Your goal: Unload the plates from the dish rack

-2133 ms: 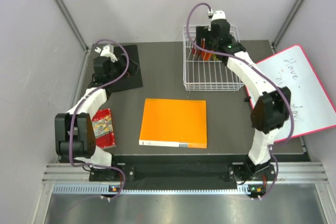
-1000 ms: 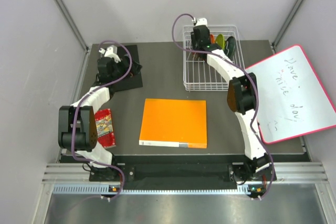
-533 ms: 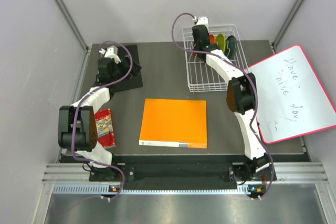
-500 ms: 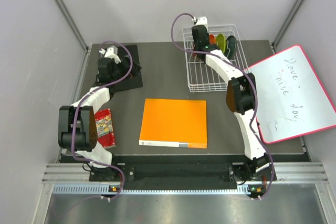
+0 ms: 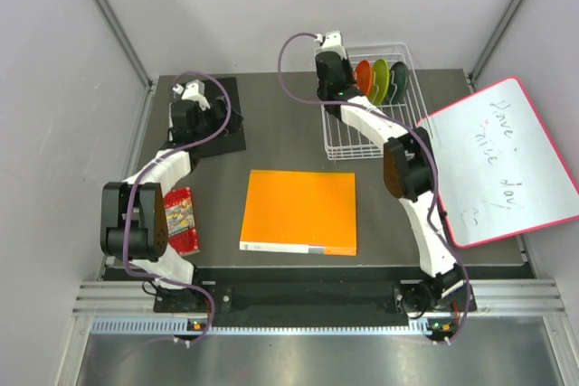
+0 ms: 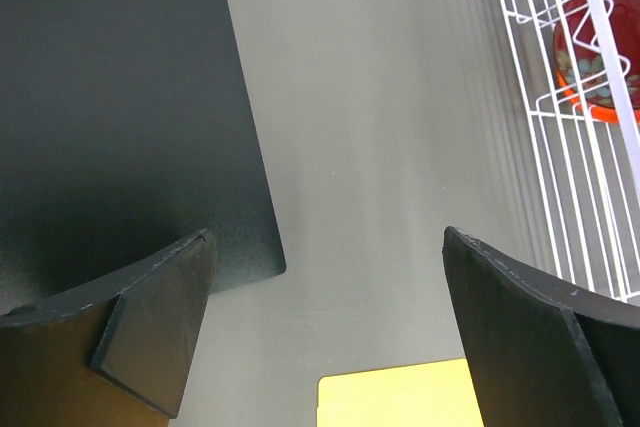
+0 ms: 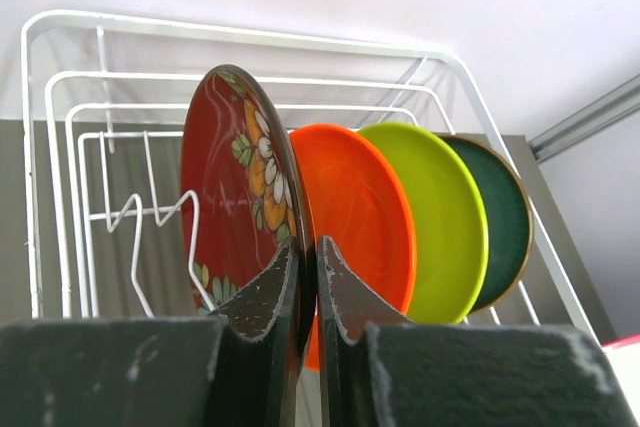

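Note:
The white wire dish rack [image 5: 369, 155] stands at the back right of the table. The plates stand upright in it in a row: dark red patterned [image 7: 228, 197], orange [image 7: 365, 212], lime green [image 7: 440, 217], dark green [image 7: 505, 217]. My right gripper [image 7: 316, 247] is shut on the dark red plate's rim, one finger on each face. From above, the right gripper [image 5: 331, 74] is at the rack's left end, beside the orange plate [image 5: 363, 79]. The left gripper [image 6: 328, 237] is open and holds nothing, hovering over the black mat's edge [image 6: 120, 127].
A big flat orange square [image 5: 300, 211] lies mid-table. The black mat [image 5: 231, 137] is at the back left, and a red patterned packet [image 5: 179, 219] is by the left arm's base. A pink-edged whiteboard [image 5: 502, 160] leans at the right, close to the rack.
My right gripper has closed on the dark red plate and moved a little left. The rack has shifted slightly to the right. The left arm has barely moved.

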{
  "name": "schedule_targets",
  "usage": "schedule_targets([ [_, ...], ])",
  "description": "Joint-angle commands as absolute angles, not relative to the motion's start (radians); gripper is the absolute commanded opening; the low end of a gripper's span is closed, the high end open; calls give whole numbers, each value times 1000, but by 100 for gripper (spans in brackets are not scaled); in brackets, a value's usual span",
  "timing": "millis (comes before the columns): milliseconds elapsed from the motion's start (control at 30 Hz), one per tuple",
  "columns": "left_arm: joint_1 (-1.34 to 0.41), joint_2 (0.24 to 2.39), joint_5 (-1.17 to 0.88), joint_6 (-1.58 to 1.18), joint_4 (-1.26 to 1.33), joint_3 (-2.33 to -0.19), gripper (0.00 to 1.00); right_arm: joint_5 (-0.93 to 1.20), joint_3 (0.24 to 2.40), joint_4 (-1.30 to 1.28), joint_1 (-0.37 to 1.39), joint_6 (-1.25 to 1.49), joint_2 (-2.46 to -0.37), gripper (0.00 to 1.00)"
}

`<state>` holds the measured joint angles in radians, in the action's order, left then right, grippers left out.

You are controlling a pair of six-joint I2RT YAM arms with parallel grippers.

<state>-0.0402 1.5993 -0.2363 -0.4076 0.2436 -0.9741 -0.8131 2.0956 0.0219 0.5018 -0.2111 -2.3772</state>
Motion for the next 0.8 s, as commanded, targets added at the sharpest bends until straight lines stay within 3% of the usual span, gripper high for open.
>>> schedule_targets([
  [0,-48,1549,-230,-376,244,-982,99,-916,2034,182,517,-265,-2171,0],
  [367,-61,1531,-395,-434,265,-1017,99,-813,1761,62,528,-105,-1833,0],
  [767,-61,1615,-724,-819,679,-963,98,-189,1459,-60,494,291,-1508,0],
])
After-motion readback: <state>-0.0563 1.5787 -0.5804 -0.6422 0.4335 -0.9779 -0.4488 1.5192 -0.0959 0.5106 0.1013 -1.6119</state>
